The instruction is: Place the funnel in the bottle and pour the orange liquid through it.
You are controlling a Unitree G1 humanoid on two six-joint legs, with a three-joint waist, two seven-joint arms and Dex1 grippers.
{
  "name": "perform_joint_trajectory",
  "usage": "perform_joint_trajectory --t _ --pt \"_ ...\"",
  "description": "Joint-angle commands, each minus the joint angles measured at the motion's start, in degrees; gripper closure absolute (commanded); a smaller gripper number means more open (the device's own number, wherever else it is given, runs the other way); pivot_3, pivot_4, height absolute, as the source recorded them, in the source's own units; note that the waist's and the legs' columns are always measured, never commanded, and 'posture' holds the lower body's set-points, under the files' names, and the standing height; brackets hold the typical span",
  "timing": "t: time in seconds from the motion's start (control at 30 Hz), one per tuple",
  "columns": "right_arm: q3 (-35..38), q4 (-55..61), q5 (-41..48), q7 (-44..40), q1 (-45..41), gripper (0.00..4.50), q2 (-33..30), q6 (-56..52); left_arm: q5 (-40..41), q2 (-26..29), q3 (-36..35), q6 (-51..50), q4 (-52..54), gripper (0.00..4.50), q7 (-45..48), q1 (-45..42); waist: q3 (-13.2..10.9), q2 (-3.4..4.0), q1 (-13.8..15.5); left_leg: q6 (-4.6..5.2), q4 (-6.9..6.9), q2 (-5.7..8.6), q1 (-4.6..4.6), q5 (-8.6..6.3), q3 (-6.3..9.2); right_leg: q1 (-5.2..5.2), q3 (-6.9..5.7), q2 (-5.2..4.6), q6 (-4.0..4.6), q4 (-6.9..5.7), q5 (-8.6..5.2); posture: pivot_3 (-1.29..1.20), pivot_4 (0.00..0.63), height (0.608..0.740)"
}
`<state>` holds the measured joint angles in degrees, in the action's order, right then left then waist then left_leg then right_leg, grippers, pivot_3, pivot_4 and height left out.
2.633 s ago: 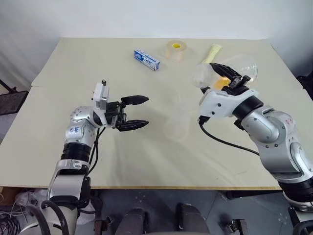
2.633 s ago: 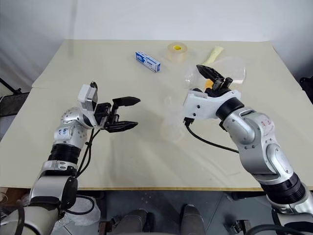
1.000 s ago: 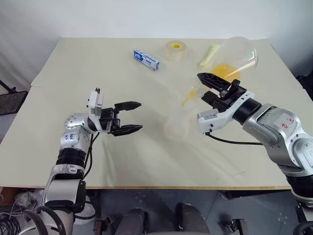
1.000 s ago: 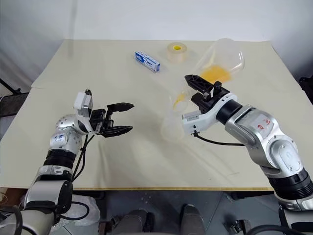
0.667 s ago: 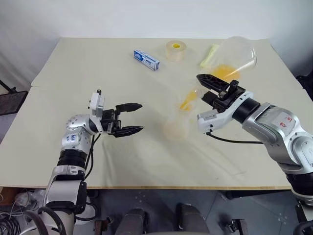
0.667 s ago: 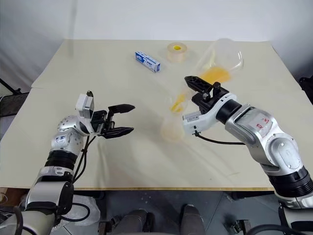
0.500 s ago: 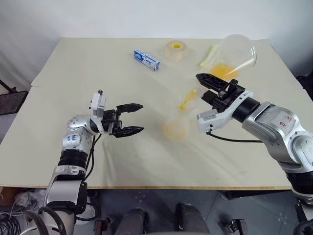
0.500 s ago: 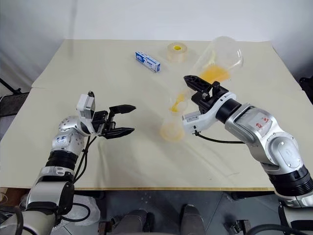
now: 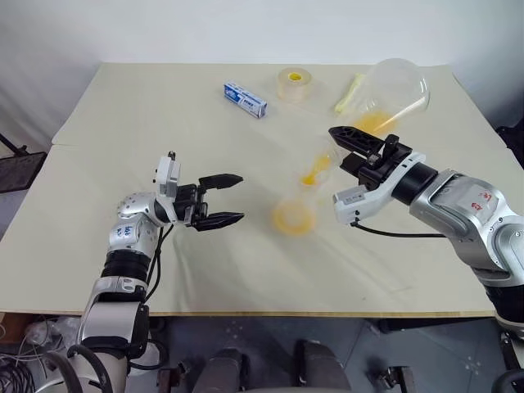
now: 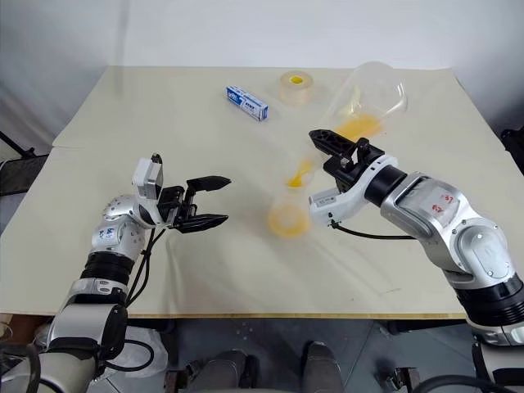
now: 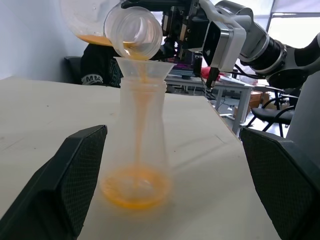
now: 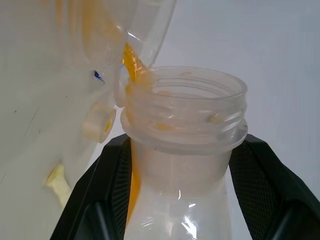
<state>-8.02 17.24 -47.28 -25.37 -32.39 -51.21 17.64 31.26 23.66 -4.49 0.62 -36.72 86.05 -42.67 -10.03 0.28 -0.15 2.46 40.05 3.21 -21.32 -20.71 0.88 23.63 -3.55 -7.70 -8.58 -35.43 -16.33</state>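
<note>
Funnel (image 11: 144,67) sits in the neck of the bottle (image 11: 139,145), which stands upright on the tabletop (image 9: 123,115) at frame centre in the head views. Orange liquid (image 11: 135,187) pools in the bottle base; a thin stream runs down from the funnel. Right tool (image 9: 354,146), closed on the neck of a tilted flask (image 9: 393,86), holds it mouth-down over the funnel; more liquid lies in the flask. Left tool (image 9: 223,199) open, left of the bottle, apart. Upper frame: blue box (image 9: 246,100), tape roll (image 9: 295,82), yellow packet (image 9: 350,92).
</note>
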Motion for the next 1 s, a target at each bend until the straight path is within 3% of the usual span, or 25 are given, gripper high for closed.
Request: perform_joint_trajectory --t 0.03,1.0 --pt "3.44 0.30 -0.11 1.69 -2.19 2.08 -1.33 0.79 0.45 0.07 -0.17 0.30 1.54 0.00 4.87 -0.48 0.00 0.00 0.01 0.00 0.00 0.00 0.00 0.00 0.00 0.00 0.00 0.00 0.00 0.00 0.00 0.00 0.150 0.740" --pt "3.38 -1.90 -1.62 3.68 -4.02 2.08 -1.82 6.43 0.04 -0.69 -0.07 1.22 -0.36 0.00 5.01 -1.35 0.00 0.00 0.01 0.00 0.00 0.00 0.00 0.00 0.00 0.00 0.00 0.00 0.00 0.00 0.00 0.00 0.150 0.740"
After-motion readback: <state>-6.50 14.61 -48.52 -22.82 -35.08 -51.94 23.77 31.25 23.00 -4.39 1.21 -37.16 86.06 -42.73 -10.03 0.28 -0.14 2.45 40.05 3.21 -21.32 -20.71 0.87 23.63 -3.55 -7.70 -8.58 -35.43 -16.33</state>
